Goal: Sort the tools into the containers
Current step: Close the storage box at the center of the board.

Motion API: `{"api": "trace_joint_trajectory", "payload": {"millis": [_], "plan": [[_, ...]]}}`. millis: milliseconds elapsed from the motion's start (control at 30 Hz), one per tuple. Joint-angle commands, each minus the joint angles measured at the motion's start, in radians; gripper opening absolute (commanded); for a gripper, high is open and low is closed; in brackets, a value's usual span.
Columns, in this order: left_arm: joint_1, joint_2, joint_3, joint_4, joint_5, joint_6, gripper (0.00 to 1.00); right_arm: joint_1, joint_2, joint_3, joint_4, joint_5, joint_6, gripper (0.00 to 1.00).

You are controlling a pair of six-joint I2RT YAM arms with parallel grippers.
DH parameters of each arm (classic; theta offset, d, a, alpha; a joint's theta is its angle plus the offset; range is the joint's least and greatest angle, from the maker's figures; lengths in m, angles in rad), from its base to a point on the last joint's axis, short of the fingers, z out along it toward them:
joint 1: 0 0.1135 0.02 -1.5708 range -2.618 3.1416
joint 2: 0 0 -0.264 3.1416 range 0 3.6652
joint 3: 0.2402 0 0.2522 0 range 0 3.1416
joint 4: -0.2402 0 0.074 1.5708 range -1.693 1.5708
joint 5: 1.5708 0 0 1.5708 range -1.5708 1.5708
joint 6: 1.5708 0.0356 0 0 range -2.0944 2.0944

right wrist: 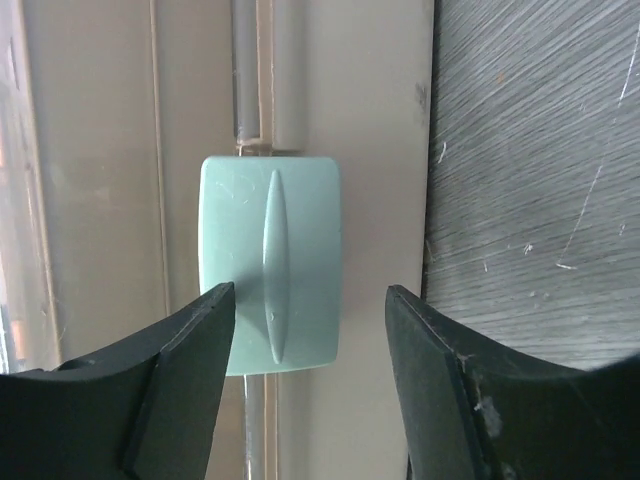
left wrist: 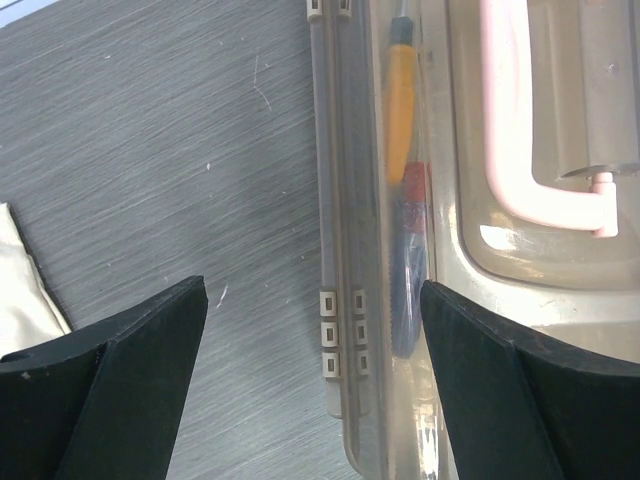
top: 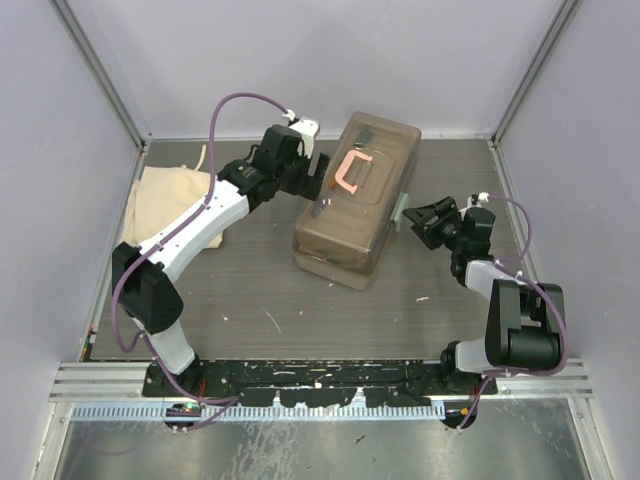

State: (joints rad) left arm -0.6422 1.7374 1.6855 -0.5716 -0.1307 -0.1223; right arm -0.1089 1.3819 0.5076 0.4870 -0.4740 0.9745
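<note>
The brown translucent toolbox (top: pixel 355 200) stands closed mid-table, with its salmon-pink handle (top: pixel 350 172) on top and its pale green latch (top: pixel 400 212) on the right side. My left gripper (top: pixel 318 172) is open at the box's left, hinge side (left wrist: pixel 342 335), its jaws straddling that edge (left wrist: pixel 312 290). An orange-handled screwdriver (left wrist: pixel 400 110) and a blue-red handle (left wrist: pixel 408 270) show through the lid. My right gripper (top: pixel 418 220) is open just off the latch (right wrist: pixel 270 260), holding nothing (right wrist: pixel 310 290). The trays and other tools are hidden inside.
A folded beige cloth (top: pixel 170 200) lies at the left edge of the grey table (top: pixel 250 290), behind my left arm; its corner shows in the left wrist view (left wrist: pixel 20 290). Walls close the table in at the back and both sides.
</note>
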Motion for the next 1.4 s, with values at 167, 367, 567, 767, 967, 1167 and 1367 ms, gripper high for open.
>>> {"api": "trace_joint_trajectory", "payload": {"millis": [167, 367, 567, 767, 967, 1167, 1367], "plan": [[-0.052, 0.048, -0.003, -0.090, 0.083, 0.025, 0.90, 0.002, 0.083, 0.040, 0.166, -0.093, 0.057, 0.55], [-0.058, 0.063, 0.017, -0.101, 0.098, 0.025, 0.89, 0.009, 0.134, 0.035, 0.220, -0.116, 0.103, 0.41], [-0.066, 0.075, 0.034, -0.113, 0.097, 0.032, 0.89, 0.032, 0.186, 0.024, 0.276, -0.133, 0.163, 0.35], [-0.074, 0.084, 0.044, -0.117, 0.100, 0.033, 0.88, 0.075, 0.215, 0.001, 0.286, -0.108, 0.200, 0.23], [-0.087, 0.100, 0.061, -0.124, 0.102, 0.041, 0.88, 0.104, 0.215, 0.011, 0.217, -0.070, 0.159, 0.16], [-0.094, 0.111, 0.065, -0.128, 0.102, 0.046, 0.88, 0.127, 0.181, 0.067, 0.073, -0.030, 0.083, 0.14], [-0.096, 0.113, 0.066, -0.127, 0.100, 0.048, 0.88, 0.157, 0.138, 0.123, -0.109, 0.052, -0.009, 0.08]]}}
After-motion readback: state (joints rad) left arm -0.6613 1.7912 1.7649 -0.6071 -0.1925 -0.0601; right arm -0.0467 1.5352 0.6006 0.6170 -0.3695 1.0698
